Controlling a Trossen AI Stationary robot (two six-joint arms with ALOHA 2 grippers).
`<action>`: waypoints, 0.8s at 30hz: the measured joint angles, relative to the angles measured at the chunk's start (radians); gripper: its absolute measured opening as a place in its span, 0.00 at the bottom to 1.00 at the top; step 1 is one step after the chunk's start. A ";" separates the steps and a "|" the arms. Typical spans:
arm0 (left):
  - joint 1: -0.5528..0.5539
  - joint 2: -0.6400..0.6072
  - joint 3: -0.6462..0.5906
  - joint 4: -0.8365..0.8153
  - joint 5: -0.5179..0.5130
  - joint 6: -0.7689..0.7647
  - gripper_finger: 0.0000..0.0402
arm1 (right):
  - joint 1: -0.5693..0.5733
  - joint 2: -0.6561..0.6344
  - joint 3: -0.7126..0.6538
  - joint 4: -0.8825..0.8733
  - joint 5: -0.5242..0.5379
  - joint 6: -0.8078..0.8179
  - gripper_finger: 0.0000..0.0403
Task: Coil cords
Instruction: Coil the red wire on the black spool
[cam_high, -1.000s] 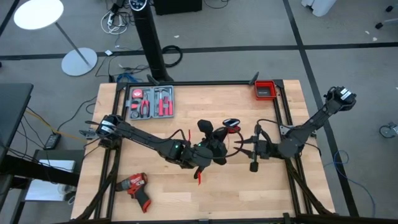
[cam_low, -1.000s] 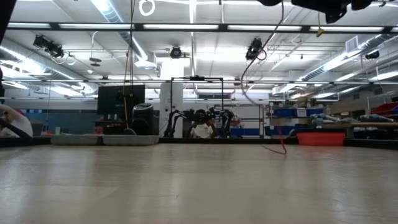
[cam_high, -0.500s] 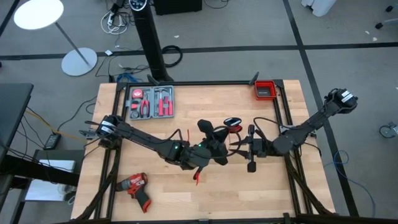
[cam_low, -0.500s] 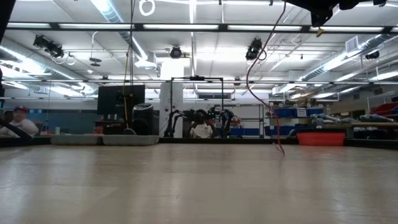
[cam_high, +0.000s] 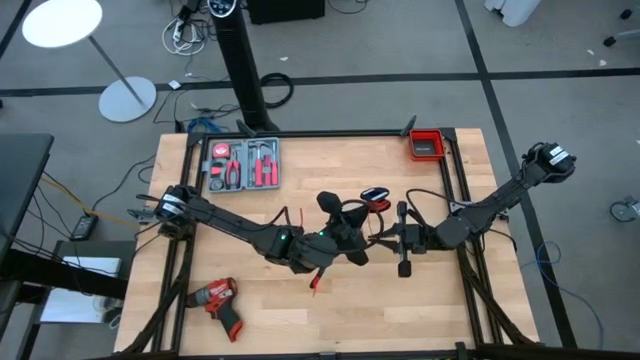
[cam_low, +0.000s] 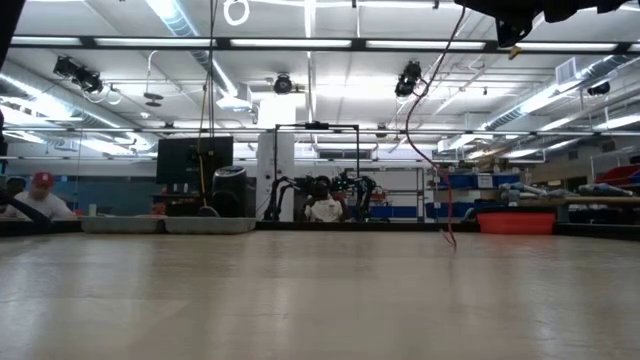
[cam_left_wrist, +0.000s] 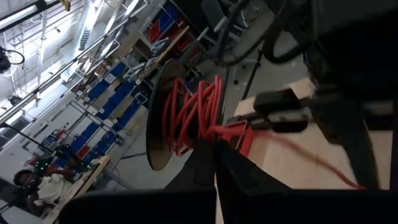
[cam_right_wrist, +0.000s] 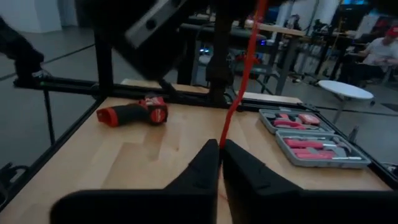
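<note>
A thin red wire is wound into a coil against a dark round disc, held high over the table's middle. My left gripper is shut just under the coil. A loose strand of the red wire runs from the coil to my right gripper, which is closing on it right beside the left gripper. In the low view the wire hangs down in a wavy line. Its free end dangles near the tabletop. My left gripper meets the coil's lower edge with shut fingers that point level; the fingers themselves hide which part they hold. Coil and disc stay well clear of the table. My right gripper is closing on a single strand of the red wire between its fingertips. The fingers point level toward the table's left. The strand rises from them to the coil.
A red and black drill lies near the front left. An open tool case with red-handled tools sits at the far left, and a red bin at the far right corner. People sit in the room beyond the table.
My right gripper is closing on the red wire's loose strand beside the coil, after edging slightly toward my left gripper. The hanging part of the wire has swung a little.
</note>
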 joint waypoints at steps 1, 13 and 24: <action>-0.001 0.000 0.000 0.013 0.000 0.003 0.00 | 0.000 0.000 0.000 -0.006 -0.012 -0.002 0.03; -0.029 0.000 0.000 -0.205 -0.027 0.018 0.00 | 0.109 -0.039 0.000 -0.025 0.093 -0.121 0.00; -0.094 -0.011 0.005 -0.360 -0.002 -0.060 0.00 | 0.257 -0.203 0.000 -0.183 0.409 -0.201 0.00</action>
